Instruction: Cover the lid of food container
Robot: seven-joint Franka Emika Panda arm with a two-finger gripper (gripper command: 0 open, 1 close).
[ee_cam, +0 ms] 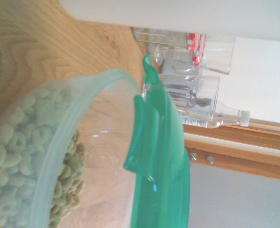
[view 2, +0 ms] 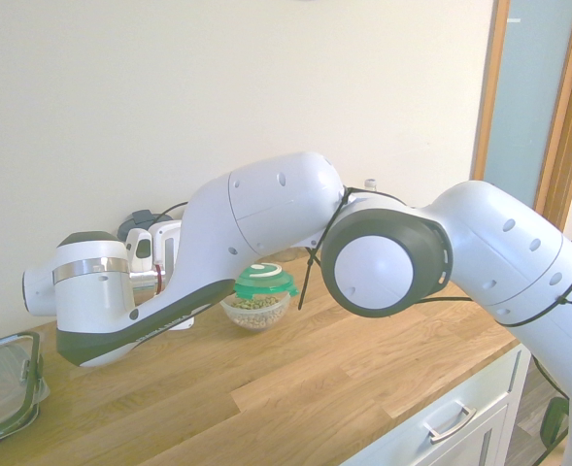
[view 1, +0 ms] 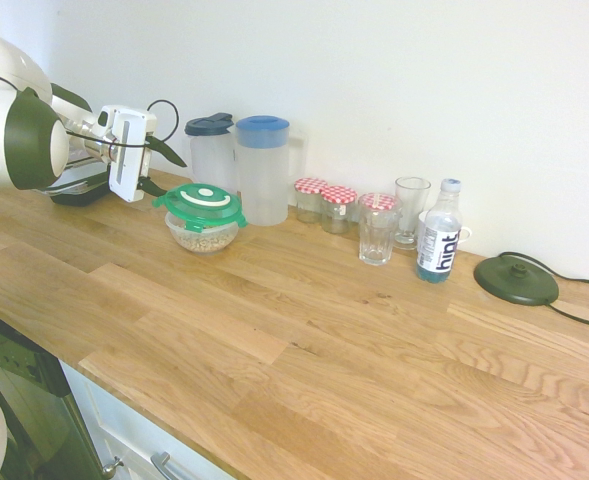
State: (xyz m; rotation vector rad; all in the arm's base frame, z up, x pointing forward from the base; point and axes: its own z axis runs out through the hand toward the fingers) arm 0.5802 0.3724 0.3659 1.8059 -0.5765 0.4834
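First exterior view: the jaws (view 1: 175,178) stand released left of the tilted green lid (view 1: 205,203); best align it over the bowl (view 1: 202,238), then press evenly.

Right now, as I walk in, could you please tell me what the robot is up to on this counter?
The robot seems to be putting the green lid on the clear bowl of beige food. The lid rests tilted over the bowl, with a gap showing on the side nearest the wrist camera, so it is not fully closed. The gripper is open beside the lid's edge; whether it touches the lid I cannot tell.
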